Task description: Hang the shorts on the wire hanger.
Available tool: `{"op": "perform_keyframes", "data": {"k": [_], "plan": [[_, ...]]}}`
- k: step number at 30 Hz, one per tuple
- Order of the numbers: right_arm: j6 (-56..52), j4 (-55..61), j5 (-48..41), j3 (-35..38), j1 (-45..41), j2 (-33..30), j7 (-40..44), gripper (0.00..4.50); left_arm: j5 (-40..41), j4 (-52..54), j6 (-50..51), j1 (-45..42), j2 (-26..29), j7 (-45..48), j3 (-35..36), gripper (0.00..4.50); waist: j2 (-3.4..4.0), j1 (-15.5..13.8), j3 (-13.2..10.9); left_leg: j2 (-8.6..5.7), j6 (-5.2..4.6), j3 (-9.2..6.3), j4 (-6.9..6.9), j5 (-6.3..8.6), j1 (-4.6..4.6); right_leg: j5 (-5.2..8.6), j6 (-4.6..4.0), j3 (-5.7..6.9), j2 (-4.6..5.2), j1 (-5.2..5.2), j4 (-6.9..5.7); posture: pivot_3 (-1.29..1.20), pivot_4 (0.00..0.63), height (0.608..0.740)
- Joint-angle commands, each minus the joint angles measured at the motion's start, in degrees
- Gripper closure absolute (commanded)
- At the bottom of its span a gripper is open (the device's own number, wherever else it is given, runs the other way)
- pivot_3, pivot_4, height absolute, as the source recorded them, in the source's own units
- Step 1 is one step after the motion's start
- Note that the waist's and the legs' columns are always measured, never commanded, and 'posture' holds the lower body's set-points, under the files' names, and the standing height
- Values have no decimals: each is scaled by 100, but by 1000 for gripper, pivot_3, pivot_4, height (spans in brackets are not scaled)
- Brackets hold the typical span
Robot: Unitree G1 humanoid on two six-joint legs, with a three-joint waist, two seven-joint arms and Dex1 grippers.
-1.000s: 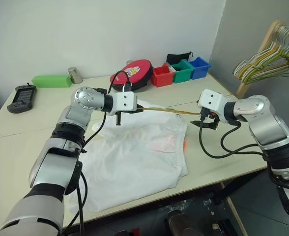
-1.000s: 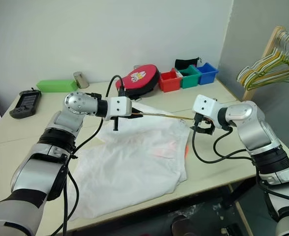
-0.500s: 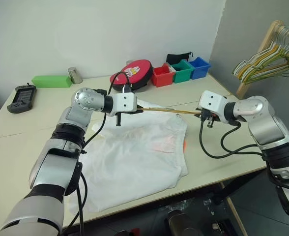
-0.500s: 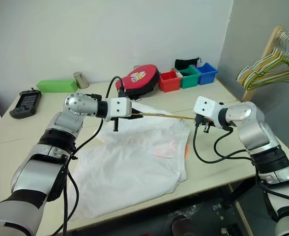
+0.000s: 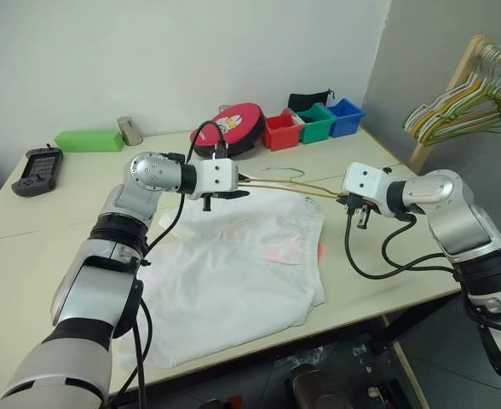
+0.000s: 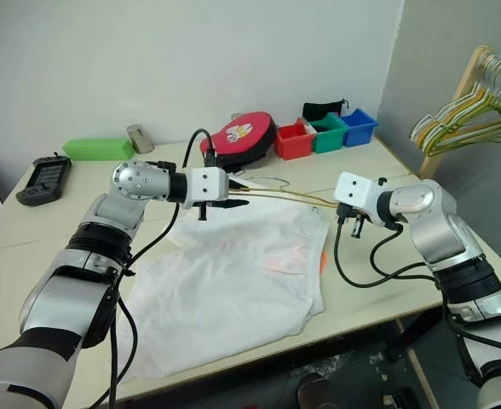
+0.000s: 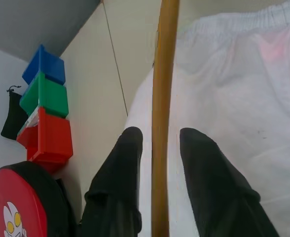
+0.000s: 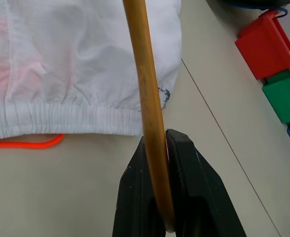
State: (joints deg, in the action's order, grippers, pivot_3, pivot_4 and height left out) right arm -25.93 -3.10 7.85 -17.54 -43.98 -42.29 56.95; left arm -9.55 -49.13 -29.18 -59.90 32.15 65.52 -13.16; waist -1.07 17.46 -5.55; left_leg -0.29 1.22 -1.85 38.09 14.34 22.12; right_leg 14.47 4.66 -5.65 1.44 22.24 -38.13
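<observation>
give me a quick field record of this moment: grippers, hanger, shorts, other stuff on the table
left gripper: open, fingers either side of the wire hanger
right gripper: shut on the wire hanger
wire hanger: raised above the table, spanning both grippers
shorts: flat on the table, not yet on the hanger
other: red, green, blue bins; red round case

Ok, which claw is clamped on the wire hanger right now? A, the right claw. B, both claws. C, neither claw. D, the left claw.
A: the right claw is pinched shut on the wire hanger, while the left claw stands open, the wire running between its fingers without being squeezed.
</observation>
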Motion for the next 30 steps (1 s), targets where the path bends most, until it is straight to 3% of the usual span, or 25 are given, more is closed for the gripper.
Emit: {"op": "perform_keyframes", "data": {"k": [1, 7, 11, 17, 21, 26, 30], "plan": [[-171, 251, -43, 237, 49, -67, -47, 4500, 407, 136, -47, -79, 117, 148, 273, 2015, 0, -2, 0, 0, 0, 0, 0, 0, 0, 0, 0, 0, 0, 0, 0, -212, 23, 740], [-619, 555, -226, 390, 383, -159, 32, 4500, 1065, 899, 690, 44, 193, 437, 601, 853, 0, -7, 0, 0, 0, -2, 0, 0, 2, 1, 1, 2, 0, 0, 1, -202, 24, 740], [-1433, 864, -597, 808, 938, -403, 168, 4500, 1642, 2047, 1934, 460, 330, 500, 879, 70, 0, -17, 0, 0, 0, -5, -1, 0, 4, 0, 1, 3, 0, 0, 1, -205, 29, 740], [-2484, 1454, -1330, 1606, 2309, -1298, 671, 4500, 2269, 4009, 3915, 1686, 610, 289, 1087, 31, 3, -87, 0, 1, 0, -17, -2, 1, 8, 4, 5, 12, 0, -3, 2, -219, 42, 740], [-4490, 1944, -2651, 2447, 3106, -1826, 1364, 4500, 2734, 5551, 5046, 2900, 493, -215, 1085, 31, 4, -130, -1, 4, 0, -10, -2, 1, -6, 9, 12, 4, -2, -12, 3, -233, 53, 740], [-6322, 2305, -3848, 3360, 3814, -1895, 1595, 4500, 2905, 6539, 5679, 3698, 354, -713, 1012, 31, -19, -187, -12, 8, -8, -10, 8, -6, -23, 7, 6, -1, -16, -33, 10, -235, 62, 740], [-6657, 2153, -4726, 3988, 4695, -1732, 1468, 4500, 3096, 6998, 6193, 4025, 240, -1125, 1100, 31, -26, -237, -16, 5, -8, -5, 5, -5, -53, 20, -15, 1, -16, -73, 28, -222, 67, 740]]}}
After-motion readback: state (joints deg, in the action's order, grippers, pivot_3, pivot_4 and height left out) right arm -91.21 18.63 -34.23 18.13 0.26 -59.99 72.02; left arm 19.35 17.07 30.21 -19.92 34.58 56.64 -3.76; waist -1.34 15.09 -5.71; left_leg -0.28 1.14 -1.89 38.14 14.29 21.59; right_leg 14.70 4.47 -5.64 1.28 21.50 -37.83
